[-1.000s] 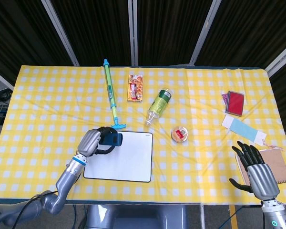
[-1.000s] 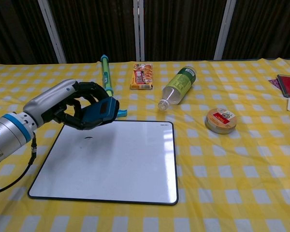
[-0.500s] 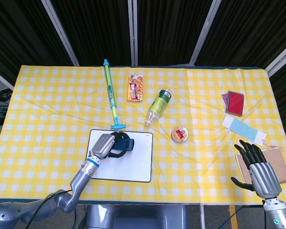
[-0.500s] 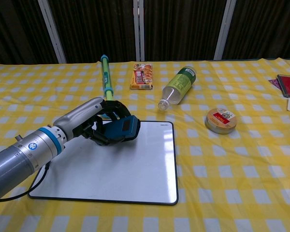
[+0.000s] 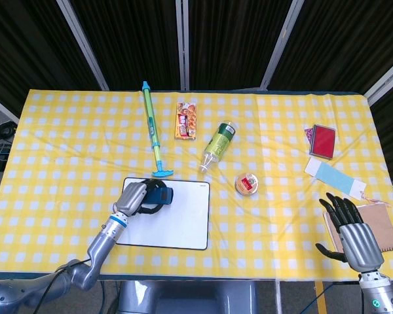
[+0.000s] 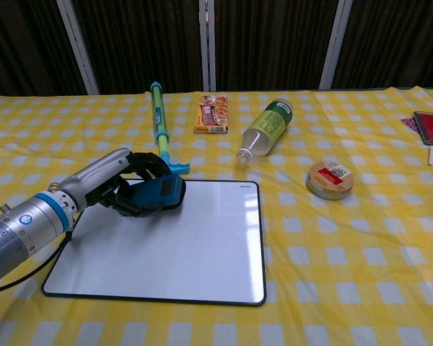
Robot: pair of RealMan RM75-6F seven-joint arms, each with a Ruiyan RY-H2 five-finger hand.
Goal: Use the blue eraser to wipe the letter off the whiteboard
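My left hand [image 5: 139,197] [image 6: 123,189] grips the blue eraser [image 5: 161,195] [image 6: 163,194] and presses it on the upper left part of the whiteboard [image 5: 173,219] [image 6: 180,252]. The board's visible surface looks plain white; no letter shows, and the patch under the hand and eraser is hidden. My right hand [image 5: 352,232] hovers open at the table's near right corner, far from the board, and shows only in the head view.
Behind the board lie a green-and-blue pump tube [image 5: 152,129] [image 6: 159,124], a snack packet [image 5: 187,120] [image 6: 213,114] and a green bottle on its side [image 5: 219,145] [image 6: 263,130]; a round tin [image 5: 247,184] [image 6: 330,179] lies right of the board. A red card case [image 5: 323,140], blue paper [image 5: 334,176] and brown notebook [image 5: 380,226] sit right.
My left hand swept the eraser rightward across the board, then back left to the upper left part. The small dark mark seen a second ago no longer shows. The right hand stayed put.
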